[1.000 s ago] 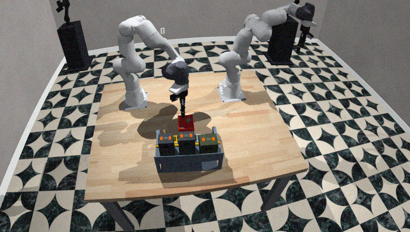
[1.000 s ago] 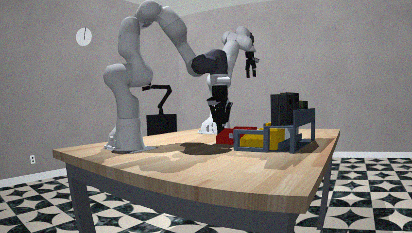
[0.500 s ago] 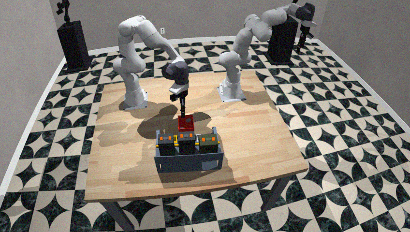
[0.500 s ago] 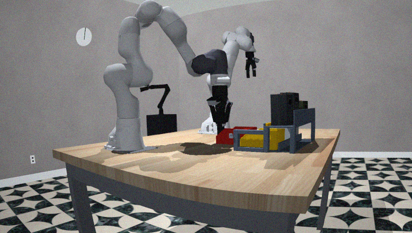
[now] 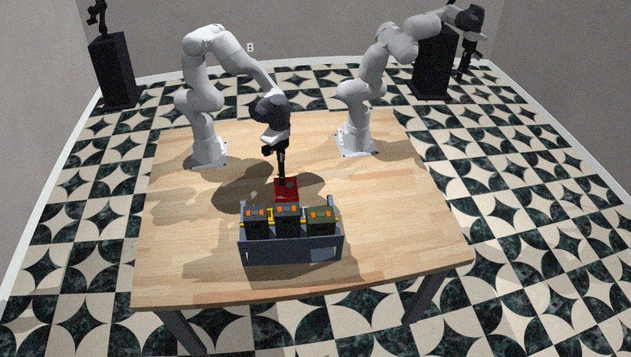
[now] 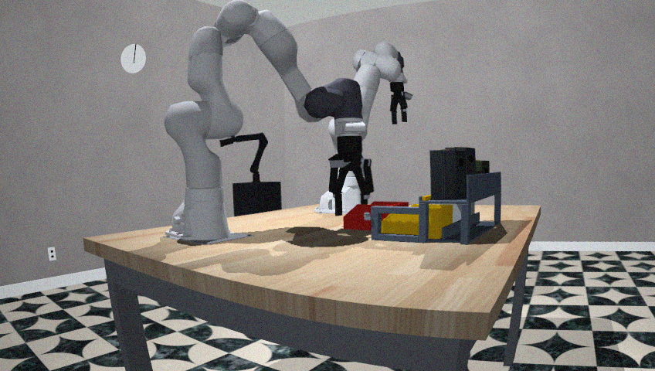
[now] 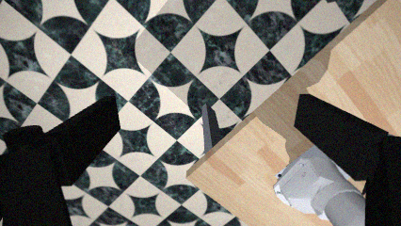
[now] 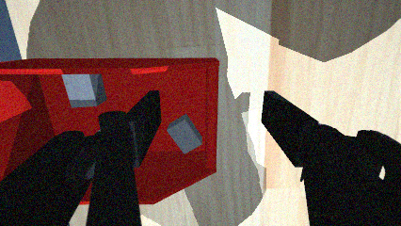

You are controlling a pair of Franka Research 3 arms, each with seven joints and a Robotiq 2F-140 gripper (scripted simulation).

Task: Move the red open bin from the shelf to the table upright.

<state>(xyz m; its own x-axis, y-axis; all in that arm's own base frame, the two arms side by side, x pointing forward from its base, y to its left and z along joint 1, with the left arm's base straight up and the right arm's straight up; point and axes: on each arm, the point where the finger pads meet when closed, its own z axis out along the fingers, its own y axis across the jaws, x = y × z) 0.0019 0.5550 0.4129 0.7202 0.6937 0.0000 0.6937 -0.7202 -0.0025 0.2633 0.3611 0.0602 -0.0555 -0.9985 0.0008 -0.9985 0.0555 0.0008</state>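
- Red open bin [image 5: 283,193] [image 6: 356,219] [image 8: 188,85]: you have it near the middle of the table [image 5: 398,198] [image 6: 321,284] [image 7: 235,160] [image 8: 329,85], jutting from the shelf [image 5: 289,253] [image 6: 482,185] toward the edge where the arms are mounted. You can't tell whether its rear end is still supported by the shelf.
- Expect it to be light, stiff and perhaps slick; the loose grey blocks [image 8: 85,89] [image 8: 184,134] inside could slide if you tip it.
- Your right gripper [image 5: 282,182] [image 6: 351,207] [image 8: 211,106] is partly open with nothing gripped, its fingers apart either side of the bin's end wall. Pinch that wall near mid-width, keep it level and draw it toward the arms' edge; a grip off-centre would likely twist it.
- Your left gripper [image 5: 460,78] [image 6: 399,122] [image 7: 207,111] stands wide open, holding nothing, high up and well away from the bin, beyond a corner of the table.
- Only the right wrist view shows you both blocks clearly and the fingers against the wall.
- The exterior view gives you the yellow bin [image 6: 399,225] low in the shelf; the top view hides most of that level behind the dark boxes [image 5: 287,223] [image 6: 448,175].

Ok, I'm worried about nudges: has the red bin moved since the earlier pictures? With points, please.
No, no visible shift: the red bin [image 5: 286,199] [image 6: 354,220] [image 8: 213,118] sits the same against the shelf [image 5: 289,252] [image 6: 483,185] [image 8: 7,42].
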